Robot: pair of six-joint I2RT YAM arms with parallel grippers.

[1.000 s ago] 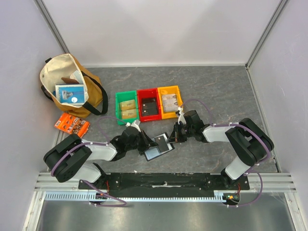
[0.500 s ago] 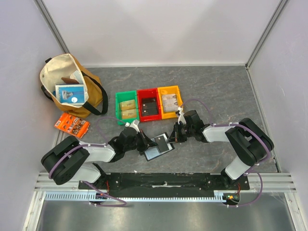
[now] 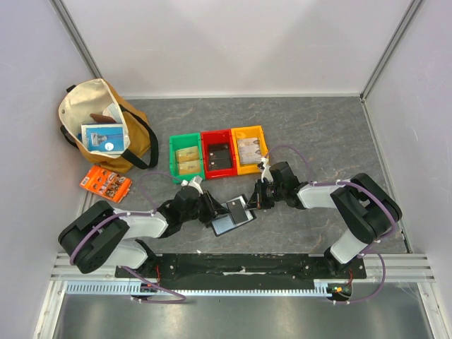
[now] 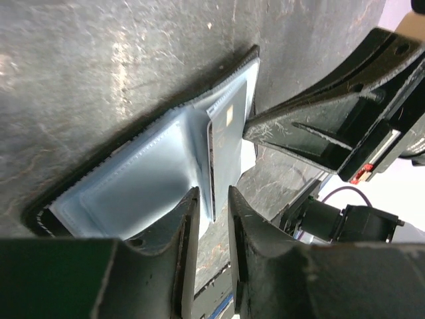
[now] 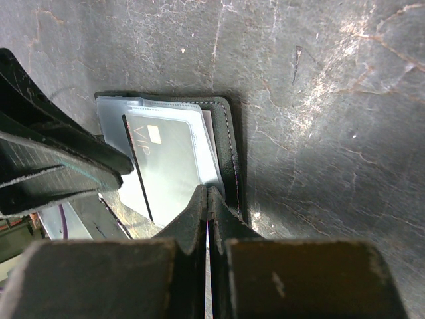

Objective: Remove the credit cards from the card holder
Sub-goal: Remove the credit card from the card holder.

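- Your card holder (image 3: 234,215) lies open and flat on the grey table (image 3: 318,134), just ahead of the arm bases and between the two grippers. Its shiny grey-blue panels face up inside a black rim.
- A dark card (image 5: 169,166) marked VIP, with a gold chip, sticks part-way out of one panel's clear pocket. In the left wrist view it tilts up off the panel near the fold.
- Left gripper (image 4: 214,203): the jaws are narrow with a slim gap showing, and the card's near edge sits in that gap. You can't tell from these views whether the pads touch it.
- Right gripper (image 5: 207,194): the jaws are pressed fully together. The tips are down on the holder's panel right beside the black rim, on the side away from your left gripper.
- The two grippers face each other across the holder, close but apart.
- Behind the holder, a green bin (image 3: 186,157), red bin (image 3: 218,153) and yellow bin (image 3: 250,147) sit side by side in a row, each with flat items inside.
- Far left there is a tan tote bag (image 3: 92,99) with black straps, and an orange packet (image 3: 104,183) on the table just in front of it.
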